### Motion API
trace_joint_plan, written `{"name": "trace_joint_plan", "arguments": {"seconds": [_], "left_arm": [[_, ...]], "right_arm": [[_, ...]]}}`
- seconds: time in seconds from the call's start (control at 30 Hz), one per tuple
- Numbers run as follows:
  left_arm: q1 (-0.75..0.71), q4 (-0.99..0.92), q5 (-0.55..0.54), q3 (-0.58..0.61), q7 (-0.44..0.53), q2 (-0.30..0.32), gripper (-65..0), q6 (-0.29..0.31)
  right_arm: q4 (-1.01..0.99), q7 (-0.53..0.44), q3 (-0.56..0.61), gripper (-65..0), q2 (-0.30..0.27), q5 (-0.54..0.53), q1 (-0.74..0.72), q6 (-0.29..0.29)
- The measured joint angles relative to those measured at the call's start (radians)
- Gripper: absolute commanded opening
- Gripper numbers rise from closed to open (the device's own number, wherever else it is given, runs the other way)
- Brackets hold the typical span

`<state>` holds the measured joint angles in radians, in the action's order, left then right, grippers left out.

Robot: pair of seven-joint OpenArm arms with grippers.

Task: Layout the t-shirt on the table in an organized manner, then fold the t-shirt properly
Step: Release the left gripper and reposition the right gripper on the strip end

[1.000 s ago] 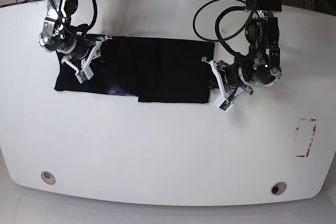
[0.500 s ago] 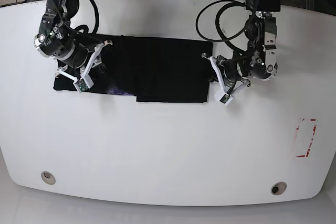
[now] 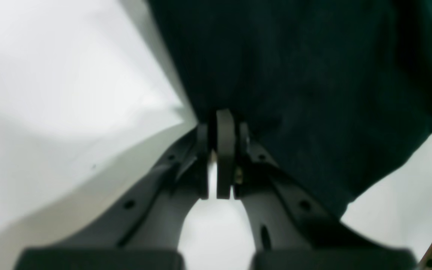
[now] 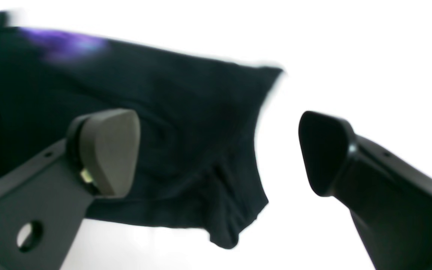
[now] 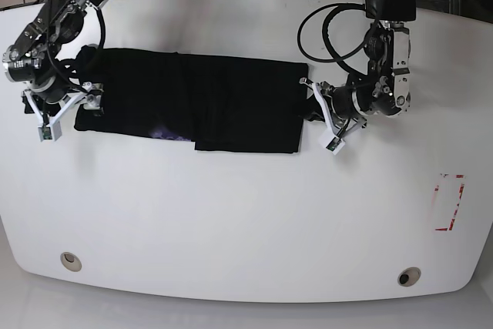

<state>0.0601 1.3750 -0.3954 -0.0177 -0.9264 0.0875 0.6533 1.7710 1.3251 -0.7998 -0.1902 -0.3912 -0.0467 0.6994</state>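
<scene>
The black t-shirt (image 5: 223, 102) lies folded in a long strip across the far half of the white table (image 5: 231, 213). A bit of purple print (image 5: 166, 132) peeks out at its front edge. My left gripper (image 5: 312, 109) is at the strip's right end, its fingertips (image 3: 224, 127) pressed together on the fabric edge (image 3: 313, 75). My right gripper (image 5: 69, 109) hovers at the strip's left end. It is wide open in the right wrist view (image 4: 219, 150), with a loose corner of the t-shirt (image 4: 201, 142) under the gap and nothing held.
A red-and-white tape mark (image 5: 449, 202) is at the right side. Two grommet holes (image 5: 70, 260) (image 5: 408, 276) sit near the front edge. Black cables (image 5: 331, 28) loop behind the left arm.
The right gripper opened, let go of the t-shirt's left end and swung out to the left. The left gripper stayed shut and shifted slightly left with the cloth.
</scene>
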Motion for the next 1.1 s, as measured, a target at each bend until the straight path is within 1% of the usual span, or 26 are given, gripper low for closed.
{"name": "trace_joint_plan", "arguments": {"seconds": [0.13, 0.2, 0.37, 0.5, 0.6, 0.77, 0.97, 1.1], "left_arm": [[0.001, 0.000, 0.003, -0.001, -0.002, 0.001, -64.0, 0.003], [0.001, 0.000, 0.002, -0.001, -0.001, 0.003, -64.0, 0.003], [0.000, 0.000, 0.002, -0.001, -0.003, 0.014, -64.0, 0.007], [-0.002, 0.000, 0.002, -0.001, -0.003, 0.019, -64.0, 0.007], [-0.002, 0.001, 0.003, -0.001, -0.004, 0.019, -64.0, 0.007], [-0.002, 0.001, 0.002, -0.001, -0.006, 0.019, -64.0, 0.007], [-0.002, 0.002, 0.003, -0.001, -0.007, 0.019, -64.0, 0.007], [-0.002, 0.003, 0.002, -0.001, -0.007, 0.019, -64.0, 0.007]], "right_arm": [[-0.141, 0.001, -0.080, 0.0, -0.043, -0.007, -0.035, -0.002], [-0.227, 0.000, -0.104, 0.0, -0.070, -0.030, -0.042, -0.004], [-0.415, 0.007, -0.145, 0.0, -0.109, -0.146, -0.040, -0.002], [-0.510, 0.004, -0.158, 0.0, -0.131, -0.242, -0.037, -0.001], [-0.546, -0.005, -0.157, 0.0, -0.149, -0.282, -0.040, 0.000], [-0.550, -0.008, -0.157, 0.0, -0.142, -0.296, -0.040, 0.000], [-0.549, -0.024, -0.152, 0.0, -0.107, -0.321, -0.043, 0.001], [-0.542, -0.040, -0.094, 0.0, -0.092, -0.325, -0.040, 0.004]]}}
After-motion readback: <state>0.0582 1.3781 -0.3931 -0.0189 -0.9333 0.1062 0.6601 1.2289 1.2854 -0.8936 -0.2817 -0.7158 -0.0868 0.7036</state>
